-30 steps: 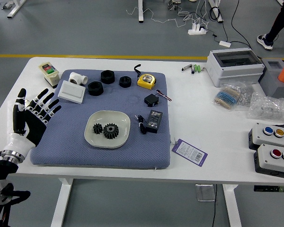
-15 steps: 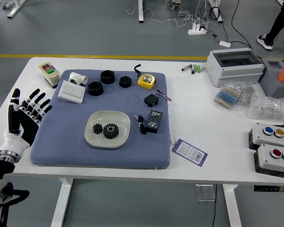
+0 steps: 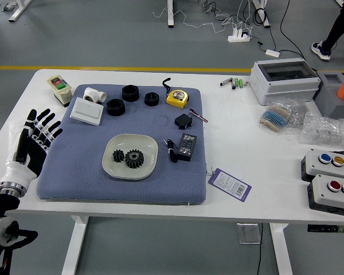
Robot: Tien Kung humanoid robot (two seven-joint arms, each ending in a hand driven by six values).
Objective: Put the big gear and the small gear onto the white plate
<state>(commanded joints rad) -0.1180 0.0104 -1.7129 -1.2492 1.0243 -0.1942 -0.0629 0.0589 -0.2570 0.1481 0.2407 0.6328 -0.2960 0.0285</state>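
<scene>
2 gears, the big gear [image 3: 135, 158] and the small gear [image 3: 118, 155], lie close together on the white plate [image 3: 132, 140], just where they were 1 second ago. What has changed is my left robot hand [image 3: 36, 152]: it has drawn farther left from the plate, fingers spread wide, gripping nothing. I judge the placing done, with only parking the arm left. The black adapter [image 3: 187, 146] lies near the plate's right side; I see 3 black rings [image 3: 116, 109] and a tape measure [image 3: 177, 98] farther back on the blue mat [image 3: 80, 177]. None blocks a retreat leftward.
</scene>
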